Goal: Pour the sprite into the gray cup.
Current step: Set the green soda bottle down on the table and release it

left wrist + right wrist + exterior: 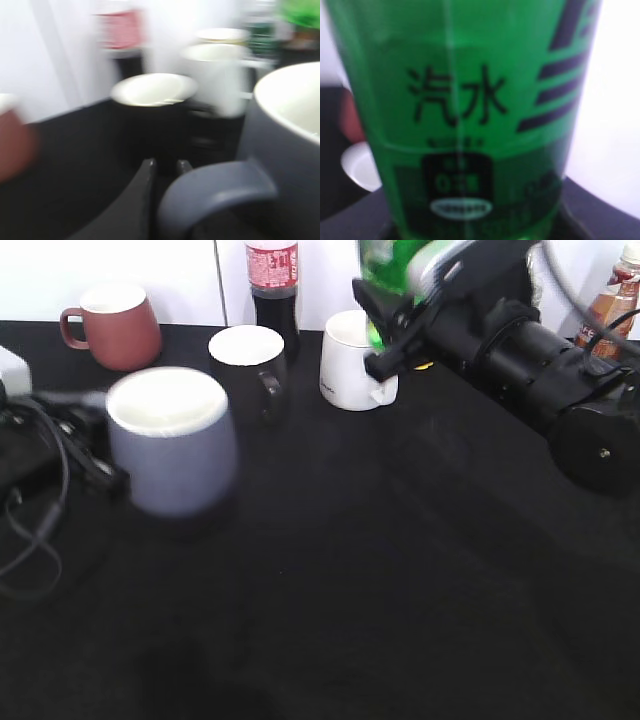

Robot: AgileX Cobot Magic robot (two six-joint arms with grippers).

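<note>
While the right hand (385,335) is clamped on the sprite (392,268) at 1 o'clock, the left hand (85,435) grips the gray cup (172,440) by its handle (210,192) at 9.

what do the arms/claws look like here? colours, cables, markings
Right arm: matte black, chunky round segments, a small screw on the round end joint, a dark cable looping over it. Its claw is black. Left claw: black, curved finger, blurred. Black cables trail at the left table edge. No markings legible.
</note>
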